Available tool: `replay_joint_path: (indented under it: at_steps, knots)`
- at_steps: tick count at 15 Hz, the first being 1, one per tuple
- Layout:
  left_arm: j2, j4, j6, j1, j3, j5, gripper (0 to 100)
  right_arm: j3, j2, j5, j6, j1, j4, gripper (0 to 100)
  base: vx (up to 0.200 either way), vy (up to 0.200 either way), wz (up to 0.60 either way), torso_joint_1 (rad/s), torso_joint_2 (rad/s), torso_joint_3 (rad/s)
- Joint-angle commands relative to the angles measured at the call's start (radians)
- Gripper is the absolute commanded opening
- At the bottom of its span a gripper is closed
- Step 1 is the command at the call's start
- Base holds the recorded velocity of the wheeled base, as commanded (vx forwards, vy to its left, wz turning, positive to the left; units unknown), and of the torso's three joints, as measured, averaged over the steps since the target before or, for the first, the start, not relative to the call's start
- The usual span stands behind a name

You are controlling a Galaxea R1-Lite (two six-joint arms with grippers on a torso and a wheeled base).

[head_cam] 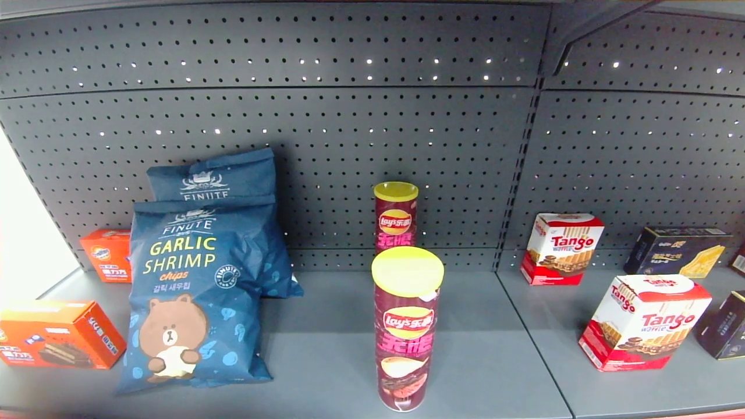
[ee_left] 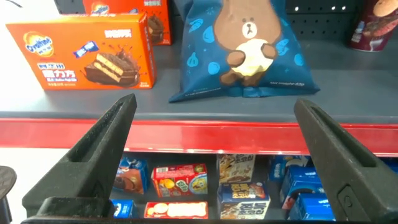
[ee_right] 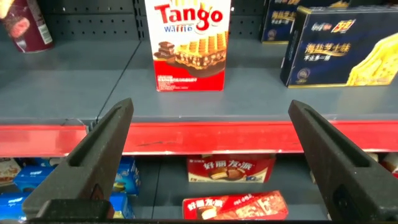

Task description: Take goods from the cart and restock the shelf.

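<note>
Shelf (head_cam: 326, 349): grey deck, perforated back panel (head_cam: 349, 128), red front lip (ee_left: 199, 134).

Centre of the deck: two maroon chip cans with yellow lids, both upright, one behind the other. Front can (head_cam: 406, 331) stands near the lip, rear can (head_cam: 396, 218) close to the back panel, the two well apart.

To the robot's left of the cans: two blue chip bags. Front bag (head_cam: 195, 291) leans back against rear bag (head_cam: 215, 174) and overlaps it.

Further left: near orange box (head_cam: 58, 334) lies just beside the front bag's lower corner. Far orange box (head_cam: 107, 253) sits back by the panel, partly hidden by the bag.

Right bay, past the upright divider (head_cam: 518, 192): two red-and-white wafer boxes, near wafer box (head_cam: 643, 323) and far wafer box (head_cam: 560, 247), upright and apart. Beyond them are a rear dark box (head_cam: 678, 251) and an edge dark box (head_cam: 724, 326), the latter cut off by the frame.

Left gripper (ee_left: 214, 102): in front of the red lip, facing the near orange box and the front bag. Jaws spread wide, nothing between them.

Right gripper (ee_right: 210, 104): in front of the lip, facing a wafer box and a dark box. Jaws wide apart, empty.

Beneath the lip: small packets (ee_left: 180, 180) and red cartons (ee_right: 230, 169)
</note>
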Motion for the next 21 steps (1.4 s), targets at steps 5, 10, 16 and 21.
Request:
replay_joint_path:
  at_steps: [5, 10, 16, 21]
  knots:
    - [0.0, -0.001, -0.001, 0.0, 0.0, 0.002, 100, 0.0, 0.001, 0.0, 0.0, 0.001, -0.001, 100, 0.0, 0.0, 0.0, 0.0, 0.0, 0.0]
    - [0.0, -0.001, 0.003, 0.0, 0.0, 0.001, 100, 0.0, 0.001, 0.0, 0.0, -0.001, 0.0, 100, 0.0, 0.0, 0.0, 0.0, 0.0, 0.0]
    - [0.0, -0.001, -0.003, 0.0, 0.0, 0.004, 100, 0.0, 0.001, 0.0, 0.0, -0.001, 0.0, 100, 0.067, 0.0, 0.0, 0.0, 0.0, 0.002]
    - [0.0, -0.001, -0.005, 0.0, 0.0, 0.005, 100, 0.0, 0.001, 0.0, 0.0, -0.001, 0.0, 100, 0.0, 0.0, 0.0, 0.0, 0.0, 0.0]
